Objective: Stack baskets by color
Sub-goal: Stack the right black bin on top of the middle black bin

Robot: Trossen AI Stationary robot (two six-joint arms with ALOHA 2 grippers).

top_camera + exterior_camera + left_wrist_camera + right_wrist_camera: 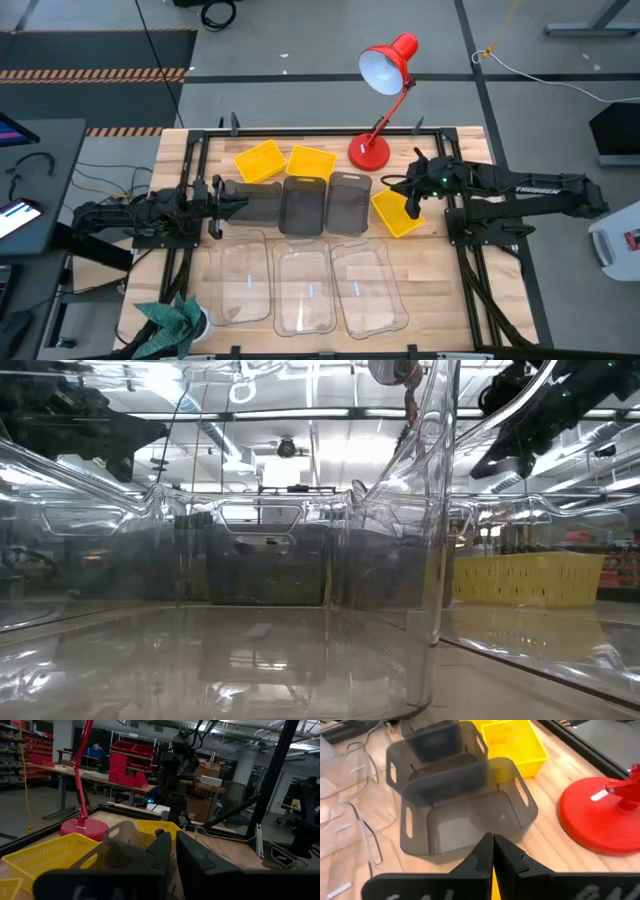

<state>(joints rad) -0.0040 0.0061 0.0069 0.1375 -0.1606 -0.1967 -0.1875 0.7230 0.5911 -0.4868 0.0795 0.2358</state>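
Observation:
Two yellow baskets point(258, 160) point(311, 162) sit at the far side, and a third yellow basket point(397, 212) sits at the right. Three smoky-grey baskets point(303, 205) stand in a row at mid-table. The grey basket nearest the lamp point(470, 815) rests flat on its base. Three clear baskets point(305, 290) line the near side. My right gripper point(412, 205) point(493, 851) is shut and hangs tipped down above the right yellow basket, pointing at the grey ones. My left gripper point(235, 197) point(172, 854) is shut, level, above the left grey basket's end.
A red desk lamp stands with its base point(368, 152) at the far middle, close to the grey row and the right arm. Black frame rails point(300, 130) edge the table. A green potted plant stands at the near-left corner.

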